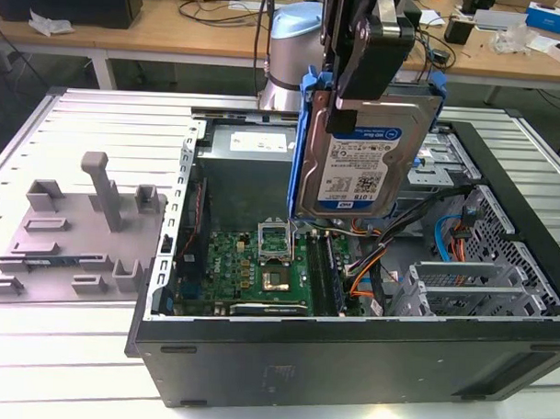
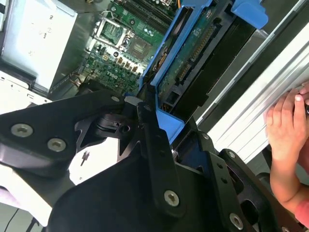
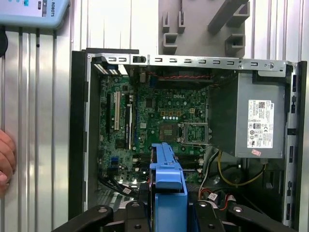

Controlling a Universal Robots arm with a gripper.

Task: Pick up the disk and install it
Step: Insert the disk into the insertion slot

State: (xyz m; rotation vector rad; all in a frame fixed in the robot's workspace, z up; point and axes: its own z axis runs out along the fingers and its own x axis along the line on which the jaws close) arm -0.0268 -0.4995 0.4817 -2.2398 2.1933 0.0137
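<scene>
The disk (image 1: 365, 157), a silver drive with a white-and-blue label in a blue carrier, hangs upright above the open computer case (image 1: 348, 359). My gripper (image 1: 373, 56) is shut on the disk's upper edge. In the second wrist view the disk (image 2: 193, 53) shows edge-on beyond the black fingers (image 2: 154, 154), its green circuit board and connector showing. In the first wrist view the blue carrier (image 3: 166, 183) sits over the motherboard (image 3: 154, 130), near the drive-bay side of the case.
Inside the case are the power supply (image 3: 246, 121), orange and blue cables (image 1: 449, 243) and the metal drive cage (image 1: 452, 289). A grey fixture plate (image 1: 77, 230) lies at the exterior view's left. A person's hand (image 2: 285, 130) rests on the table beside the case.
</scene>
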